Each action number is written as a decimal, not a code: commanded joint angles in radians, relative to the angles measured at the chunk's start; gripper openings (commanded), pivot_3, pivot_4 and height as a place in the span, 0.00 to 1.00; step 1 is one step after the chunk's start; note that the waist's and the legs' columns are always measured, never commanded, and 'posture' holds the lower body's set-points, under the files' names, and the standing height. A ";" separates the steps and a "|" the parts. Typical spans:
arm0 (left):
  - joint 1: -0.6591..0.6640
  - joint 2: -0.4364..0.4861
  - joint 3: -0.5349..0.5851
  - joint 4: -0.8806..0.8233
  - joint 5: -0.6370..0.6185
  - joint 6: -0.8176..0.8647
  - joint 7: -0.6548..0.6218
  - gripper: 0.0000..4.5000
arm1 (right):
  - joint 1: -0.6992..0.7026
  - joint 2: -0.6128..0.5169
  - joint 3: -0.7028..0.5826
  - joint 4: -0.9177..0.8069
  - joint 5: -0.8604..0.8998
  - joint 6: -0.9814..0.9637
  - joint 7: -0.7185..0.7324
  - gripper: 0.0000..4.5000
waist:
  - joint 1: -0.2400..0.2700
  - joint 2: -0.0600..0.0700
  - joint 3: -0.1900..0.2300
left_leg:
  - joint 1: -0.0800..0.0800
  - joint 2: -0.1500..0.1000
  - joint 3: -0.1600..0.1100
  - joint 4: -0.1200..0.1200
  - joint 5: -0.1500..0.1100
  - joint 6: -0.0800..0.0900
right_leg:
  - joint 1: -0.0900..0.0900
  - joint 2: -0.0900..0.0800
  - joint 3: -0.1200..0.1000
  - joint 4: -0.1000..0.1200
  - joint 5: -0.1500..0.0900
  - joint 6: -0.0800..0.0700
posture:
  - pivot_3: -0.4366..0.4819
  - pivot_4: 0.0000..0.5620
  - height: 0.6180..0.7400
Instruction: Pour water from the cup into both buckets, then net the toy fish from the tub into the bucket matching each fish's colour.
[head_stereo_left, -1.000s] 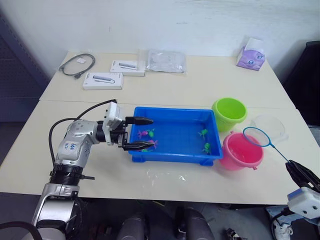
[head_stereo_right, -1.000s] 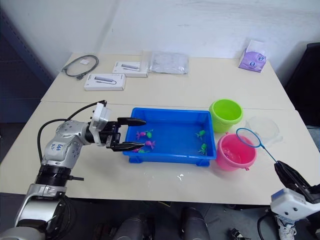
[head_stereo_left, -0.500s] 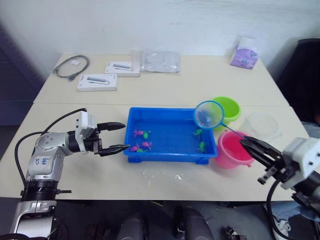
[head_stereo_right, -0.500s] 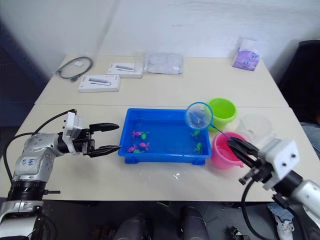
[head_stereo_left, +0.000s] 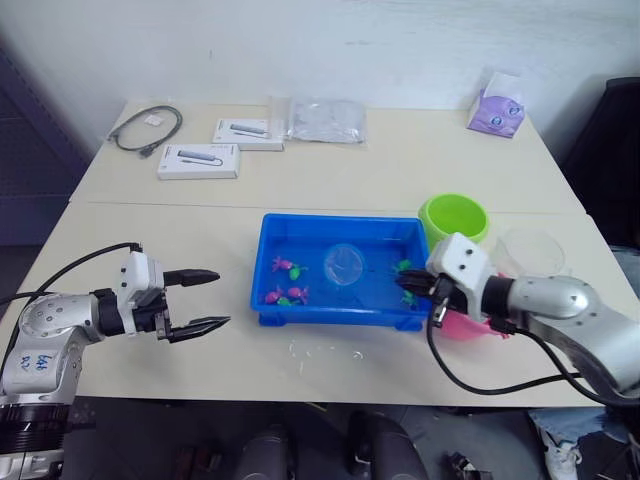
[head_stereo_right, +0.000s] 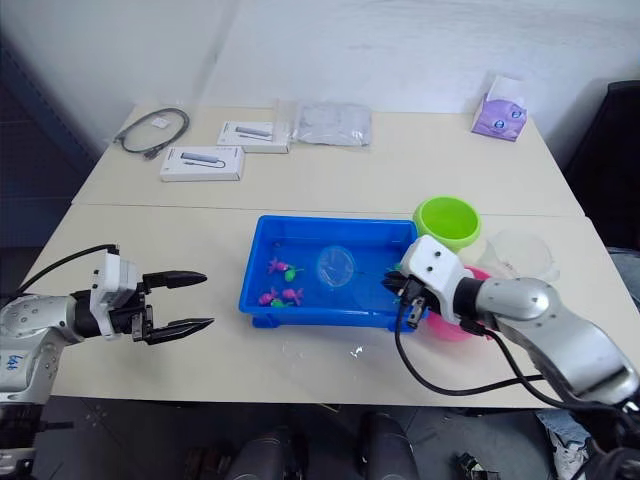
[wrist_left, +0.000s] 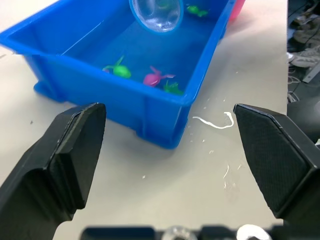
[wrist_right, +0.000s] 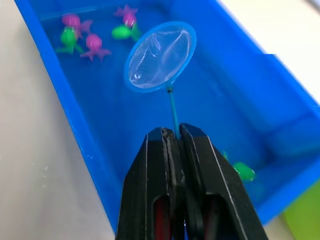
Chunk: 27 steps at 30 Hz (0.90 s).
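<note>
The blue tub (head_stereo_left: 340, 219) sits mid-table with water and several toy fish: pink ones (head_stereo_left: 283, 265) and two green ones (wrist_right: 67, 37) at its left end, green ones (head_stereo_left: 404, 266) at its right. My right gripper (wrist_right: 172, 131) is shut on the net's thin handle at the tub's right end. The net (head_stereo_left: 345, 265) has its hoop low over the tub's middle. My left gripper (head_stereo_left: 222, 297) is open and holds nothing, above the table left of the tub. The green bucket (head_stereo_left: 457, 220) and the pink bucket (head_stereo_left: 465, 326), partly hidden by my right arm, stand right of the tub. The clear cup (head_stereo_left: 530, 252) is beyond them.
Two white boxes (head_stereo_left: 198, 160), a grey cable (head_stereo_left: 150, 128), a clear bag (head_stereo_left: 318, 120) and a purple tissue pack (head_stereo_left: 497, 112) lie along the table's far side. Water drops (head_stereo_left: 315, 350) lie on the table in front of the tub.
My right gripper has carried the net from above the tub's right end down to the tub's middle. My left gripper has drawn back leftward, away from the tub, and is still open.
</note>
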 joint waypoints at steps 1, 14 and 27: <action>0.014 0.018 0.019 -0.052 -0.013 0.025 0.019 0.98 | -0.095 0.051 0.101 0.048 -0.109 -0.004 0.069 0.00 | 0.000 0.000 0.000 | 0.000 0.000 0.000 0.000 0.000 0.000 | 0.000 0.000 0.000 0.000 0.000 0.000 | 0.48 0.27 1.00; 0.013 0.016 0.004 -0.076 -0.014 0.063 0.039 0.98 | -0.232 0.255 0.194 0.148 -0.213 0.120 0.148 0.00 | -0.003 0.000 0.000 | -0.001 0.000 -0.001 0.000 0.000 -0.001 | 0.000 0.000 -0.001 0.003 0.000 0.000 | 0.48 0.27 1.00; 0.024 0.004 0.003 -0.090 -0.017 0.064 0.055 0.98 | -0.230 0.307 0.056 0.122 -0.109 0.299 0.178 0.00 | -0.003 0.000 0.000 | -0.001 0.000 -0.001 0.000 0.000 -0.001 | 0.000 0.001 -0.001 0.004 0.000 0.000 | 0.48 0.27 1.00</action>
